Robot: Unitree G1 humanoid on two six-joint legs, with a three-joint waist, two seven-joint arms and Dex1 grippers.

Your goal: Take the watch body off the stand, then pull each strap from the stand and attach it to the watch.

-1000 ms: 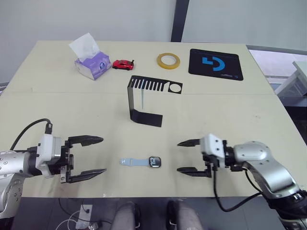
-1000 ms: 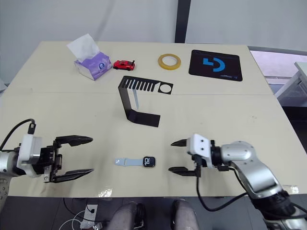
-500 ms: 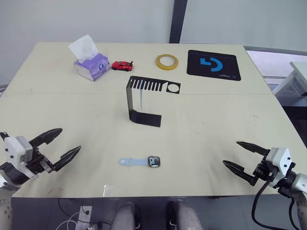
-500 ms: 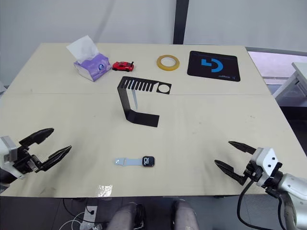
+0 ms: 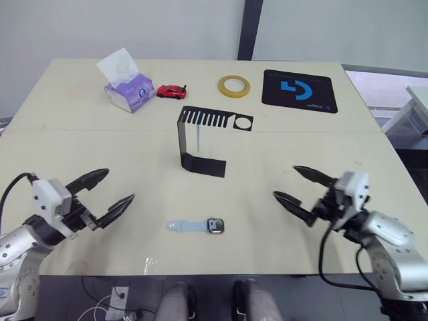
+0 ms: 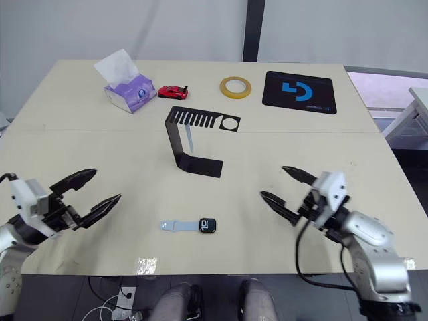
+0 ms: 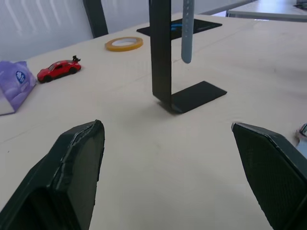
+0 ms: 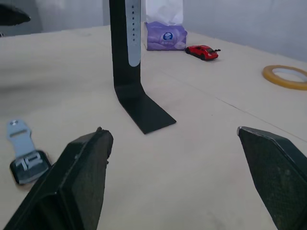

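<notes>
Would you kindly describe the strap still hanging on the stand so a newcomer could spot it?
On the beige table, find the black stand at the centre. The hanging strap dangles from its slotted top plate, a pale blue band with small holes, unlike the other strap lying flat, joined to the watch body.

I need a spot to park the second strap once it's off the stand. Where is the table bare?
Bare: between the black bent-sheet stand and the right tool, and between the stand and the left tool. Crowded: the far edge, with purple tissue box, red toy car, yellow tape roll and black mat.
</notes>
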